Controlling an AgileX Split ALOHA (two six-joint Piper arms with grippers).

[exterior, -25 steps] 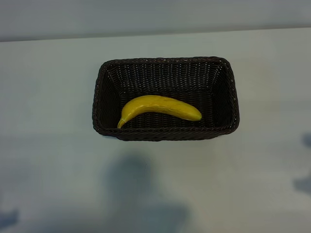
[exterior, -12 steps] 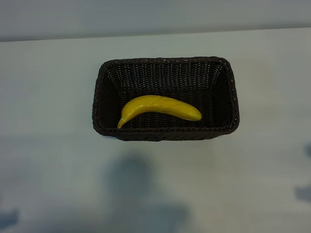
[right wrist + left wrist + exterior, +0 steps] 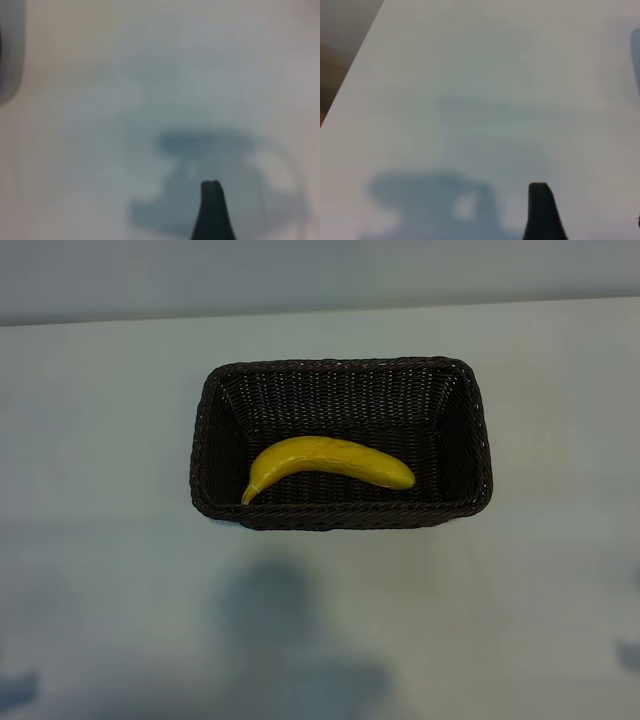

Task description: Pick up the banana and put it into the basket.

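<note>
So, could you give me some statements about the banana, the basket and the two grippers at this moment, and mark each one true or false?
1. The banana lies inside the basket. True.
2. The banana is held by a gripper. False: it rests on the basket floor and no gripper is near it.
3. The basket stands upright on the table. True.
4. The basket holds two fruits. False: only the one banana is in it.
5. The left gripper is over the basket. False: its wrist view shows only bare table under it.
6. The right gripper holds nothing. True: only table shows beyond its finger.
</note>
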